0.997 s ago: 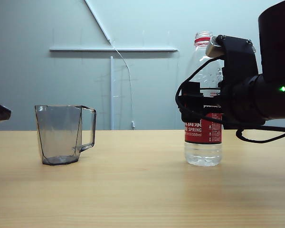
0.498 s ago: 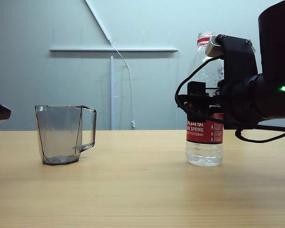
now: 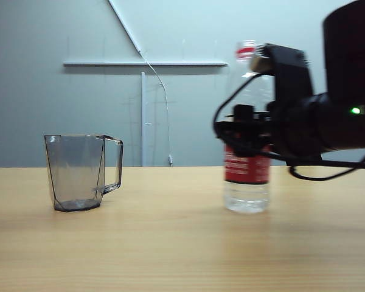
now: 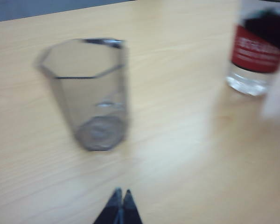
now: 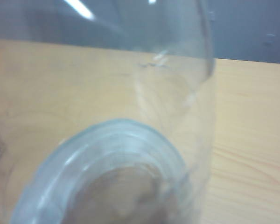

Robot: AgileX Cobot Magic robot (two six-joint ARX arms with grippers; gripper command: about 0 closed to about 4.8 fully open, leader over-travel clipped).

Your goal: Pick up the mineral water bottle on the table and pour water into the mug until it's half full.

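Right pincer (image 3: 246,131) sits around the mid-body of the mineral water bottle (image 3: 247,152), over the upper part of the red label. Its jaws are partly closed against the sides, and the bottle looks gripped. Whether the base has left the bench (image 3: 170,243) I cannot tell; it appears at or barely off the surface. The bottle is upright, cap off as far as the exterior view shows; the right wrist view shows the clear bottle close up. Water (image 3: 247,198) is visible only in the lowest part of the bottle.

The mid-height grip makes sense: it leaves the neck free for pouring and keeps the bottle balanced when tipped.

The mug (image 3: 79,173) stands upright on the bench, well apart from the bottle, handle turned toward it. It looks empty, so no pouring has begun.

Left pincer (image 4: 120,205) hangs over the bench near the mug, its fingers pressed together and holding nothing. It is barely visible at the exterior view's left edge.

Judgement: grasp phase is ending. Next comes carrying the bottle to the mug and tilting slowly.
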